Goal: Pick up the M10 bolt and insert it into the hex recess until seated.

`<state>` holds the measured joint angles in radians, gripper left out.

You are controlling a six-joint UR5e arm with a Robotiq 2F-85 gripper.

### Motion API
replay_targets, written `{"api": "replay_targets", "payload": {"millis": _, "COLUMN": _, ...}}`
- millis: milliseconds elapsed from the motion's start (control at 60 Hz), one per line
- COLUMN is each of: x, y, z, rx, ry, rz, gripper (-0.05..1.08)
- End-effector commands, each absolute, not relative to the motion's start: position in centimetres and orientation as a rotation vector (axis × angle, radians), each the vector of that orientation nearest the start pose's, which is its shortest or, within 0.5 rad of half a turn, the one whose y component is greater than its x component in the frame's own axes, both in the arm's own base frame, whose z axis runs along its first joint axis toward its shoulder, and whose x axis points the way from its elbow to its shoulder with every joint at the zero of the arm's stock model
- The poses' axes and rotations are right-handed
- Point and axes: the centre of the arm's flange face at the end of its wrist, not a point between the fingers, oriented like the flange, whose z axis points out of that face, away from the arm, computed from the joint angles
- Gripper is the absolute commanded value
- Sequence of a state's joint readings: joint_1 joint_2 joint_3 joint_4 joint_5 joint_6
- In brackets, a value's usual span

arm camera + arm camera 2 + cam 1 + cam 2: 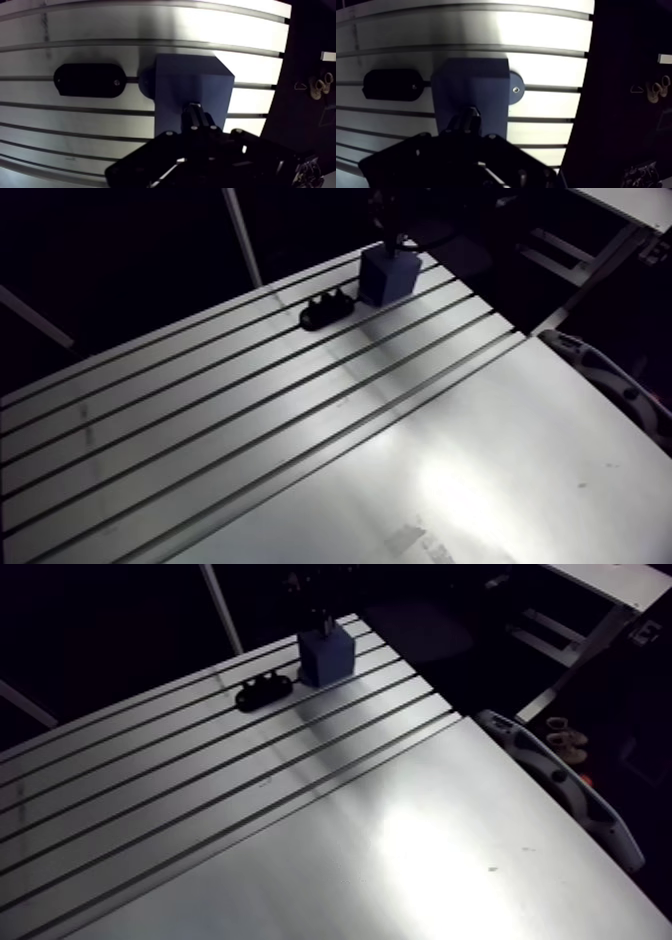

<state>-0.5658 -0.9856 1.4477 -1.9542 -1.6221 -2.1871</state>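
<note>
You are, as I judge it, in the middle of the task. The pick-up seems to be done and the insertion is what remains. No bolt lies anywhere on the bare part of the desk (125, 25), and in the wrist view a small grey piece sits at the tip of the gripper (197, 116). I take this piece for the M10 bolt (468, 116), though it is dim and partly covered, so please treat this as a reading and not a certainty.

The jaws stand close together with only a narrow gap, and the grey piece is pressed in that gap. So the gripper is closed on the bolt and is not open.

The gripper hangs directly above the top face of the blue block (192, 82), which stands on the desk just beside a black plate (89, 80) fixed along one slot. I suppose the hex recess is in the top of this block, but the gripper hides that place and you cannot see it. You also cannot see whether the bolt already touches the block or is apart from it. Nothing shows it seated.
</note>
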Motion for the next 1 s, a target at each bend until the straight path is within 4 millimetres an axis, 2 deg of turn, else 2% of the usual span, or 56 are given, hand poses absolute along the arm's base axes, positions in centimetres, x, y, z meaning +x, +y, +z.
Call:
{"api": "replay_targets", "payload": {"millis": 17, "x": -64.07, "y": 25.41, "z": 23.44, "rx": -0.084, "ry": 3.046, "rz": -0.002, "gripper": 1.07}}
{"api": "replay_targets", "payload": {"millis": 333, "x": -64.11, "y": 25.46, "z": 22.82, "rx": -0.091, "ry": 3.038, "rz": -0.008, "gripper": 1.07}}
{"api": "replay_targets", "payload": {"millis": 1000, "x": -64.27, "y": 25.19, "z": 23.24, "rx": -0.111, "ry": 3.043, "rz": -0.003, "gripper": 1.07}}
